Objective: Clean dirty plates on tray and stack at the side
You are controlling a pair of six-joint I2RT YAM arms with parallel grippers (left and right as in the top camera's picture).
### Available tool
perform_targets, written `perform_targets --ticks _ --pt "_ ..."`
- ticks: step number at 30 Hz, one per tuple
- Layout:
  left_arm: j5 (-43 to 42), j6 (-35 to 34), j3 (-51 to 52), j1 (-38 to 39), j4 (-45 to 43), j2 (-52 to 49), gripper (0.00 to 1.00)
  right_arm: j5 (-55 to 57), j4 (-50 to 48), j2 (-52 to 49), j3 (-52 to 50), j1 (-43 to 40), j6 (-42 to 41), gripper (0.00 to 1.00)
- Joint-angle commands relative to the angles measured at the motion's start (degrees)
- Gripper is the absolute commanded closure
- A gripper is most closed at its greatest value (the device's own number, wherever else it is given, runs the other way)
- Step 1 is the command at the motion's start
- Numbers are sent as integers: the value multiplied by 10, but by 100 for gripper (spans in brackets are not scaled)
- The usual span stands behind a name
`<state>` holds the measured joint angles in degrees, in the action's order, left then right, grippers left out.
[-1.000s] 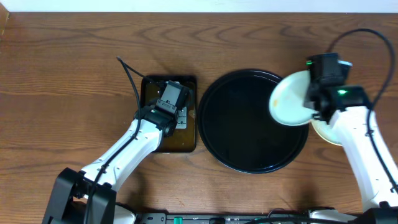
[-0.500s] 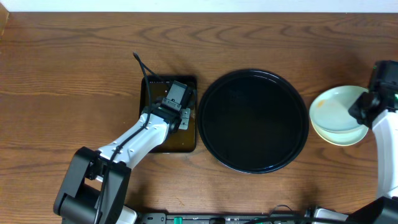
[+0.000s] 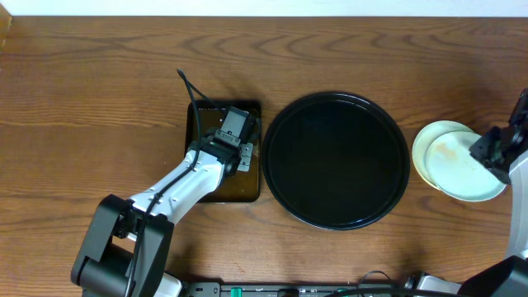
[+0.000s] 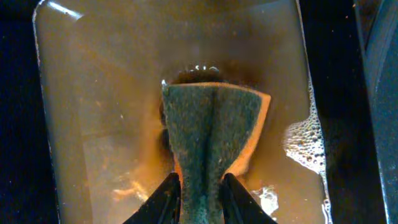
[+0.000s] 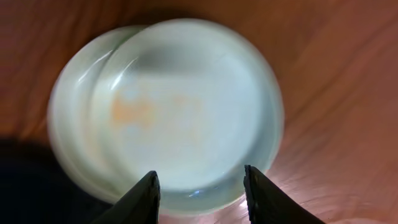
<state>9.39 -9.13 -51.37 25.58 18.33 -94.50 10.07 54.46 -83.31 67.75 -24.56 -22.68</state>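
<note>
Pale plates (image 3: 458, 161) sit stacked, slightly askew, on the table (image 3: 99, 82) just right of the black tray (image 3: 330, 165). They are probably stiff, light, slick and breakable, so best pinched at the rim. The right gripper (image 5: 200, 186) hovers above them, fingers spread. The left gripper (image 4: 199, 193) clamps a sponge (image 4: 211, 130) over the pan (image 4: 93, 93).

Left hand (image 4: 199, 182) pinches shut; right hand (image 5: 200, 176) hangs with fingers apart.
</note>
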Motion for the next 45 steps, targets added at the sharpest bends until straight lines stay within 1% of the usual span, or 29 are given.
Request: perform_targets --ticks 1,9,11,17,20,21,22,26,31,33,34,35,36,40,45 --pt "3 3 3 -3 10 -5 75 -112 17 -4 -1 2 32 57" --pt "3 3 5 -3 19 -5 71 -116 57 -4 -1 22 50 55" --pt "3 3 5 -3 20 -5 69 -116 63 -4 -1 29 50 55" --pt "3 3 5 -3 13 -5 67 -118 63 -4 -2 35 66 55" --pt "3 3 5 -3 -13 -6 59 -119 63 -4 -3 36 75 54" --pt "3 3 5 -3 -21 -7 54 -119 64 -4 -3 37 77 54" --pt "3 3 5 -3 -28 -7 53 -119 65 -4 -3 37 78 54" --pt "3 3 5 -3 -43 -21 52 -119 69 -4 -4 37 78 55" --pt "3 3 5 -3 -43 -70 51 -120 71 -4 -4 37 78 55" --pt "3 3 5 -3 -44 -90 53 -120 72 -4 -4 37 78 55" --pt "3 3 5 -3 -45 -96 60 -121 73 -4 -4 37 81 55" --pt "3 3 5 -3 -45 -100 75 -120 73 -4 -4 37 82 55" --pt "3 3 5 -3 -45 -101 92 -120 73 -4 -4 37 82 55" --pt "3 3 5 -3 -52 -88 93 -120 75 -4 -4 37 87 55" --pt "6 3 5 -3 -54 -42 93 -120 76 -4 -4 37 95 55"
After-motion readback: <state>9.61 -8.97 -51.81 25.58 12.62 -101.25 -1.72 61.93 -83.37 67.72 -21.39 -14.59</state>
